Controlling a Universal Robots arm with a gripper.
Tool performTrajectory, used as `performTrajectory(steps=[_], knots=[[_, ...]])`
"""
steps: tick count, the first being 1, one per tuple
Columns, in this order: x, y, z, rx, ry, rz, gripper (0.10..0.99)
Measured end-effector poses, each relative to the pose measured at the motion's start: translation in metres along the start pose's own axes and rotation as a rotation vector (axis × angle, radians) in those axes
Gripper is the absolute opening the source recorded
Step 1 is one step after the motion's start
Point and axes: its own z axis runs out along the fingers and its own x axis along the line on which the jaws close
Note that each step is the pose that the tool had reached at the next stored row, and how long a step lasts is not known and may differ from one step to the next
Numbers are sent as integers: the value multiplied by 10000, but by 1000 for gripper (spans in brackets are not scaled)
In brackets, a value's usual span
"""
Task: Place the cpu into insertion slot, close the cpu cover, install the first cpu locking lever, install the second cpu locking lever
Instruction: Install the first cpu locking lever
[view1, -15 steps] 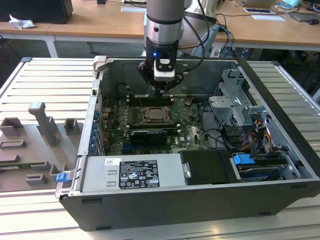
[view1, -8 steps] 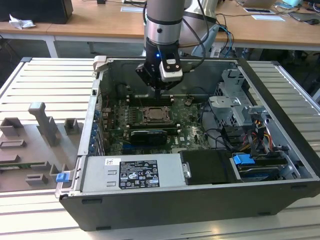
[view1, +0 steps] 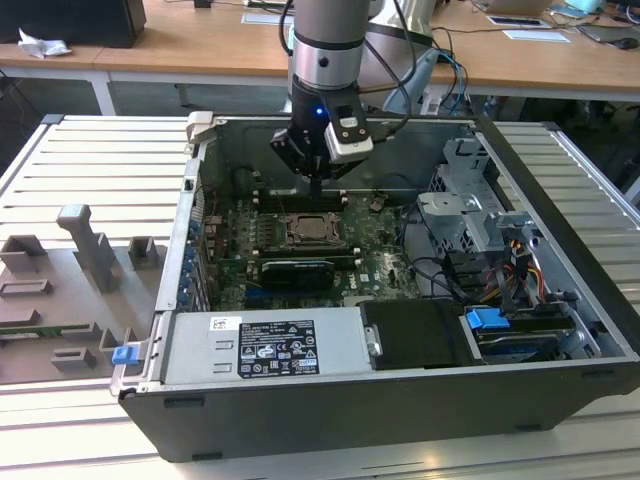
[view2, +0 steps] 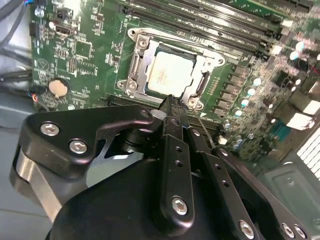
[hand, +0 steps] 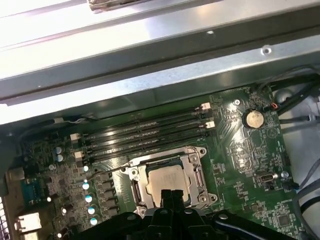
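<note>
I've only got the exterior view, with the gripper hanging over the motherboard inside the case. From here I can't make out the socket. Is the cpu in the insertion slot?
Observer: Yes. In both wrist views the cpu lies flat in it, pale metal face up.
Operator: Okay, and the cover, is it up or down?
Observer: Down. In the second wrist view the cover lies flat around the cpu, and the chip's face shows through its cut-out centre.
</note>
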Motion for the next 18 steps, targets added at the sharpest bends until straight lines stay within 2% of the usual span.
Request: performTrajectory(steps=[3, 6, 10, 13, 18], knots=[[0, 0, 0, 3, 15, -470, 106], [0, 0, 0, 8, 38, -1191, 106], [0, 0, 0, 12, 54, -1676, 106], [0, 0, 0, 16, 75, -2309, 106], [0, 0, 1, 26, 97, -3035, 106]])
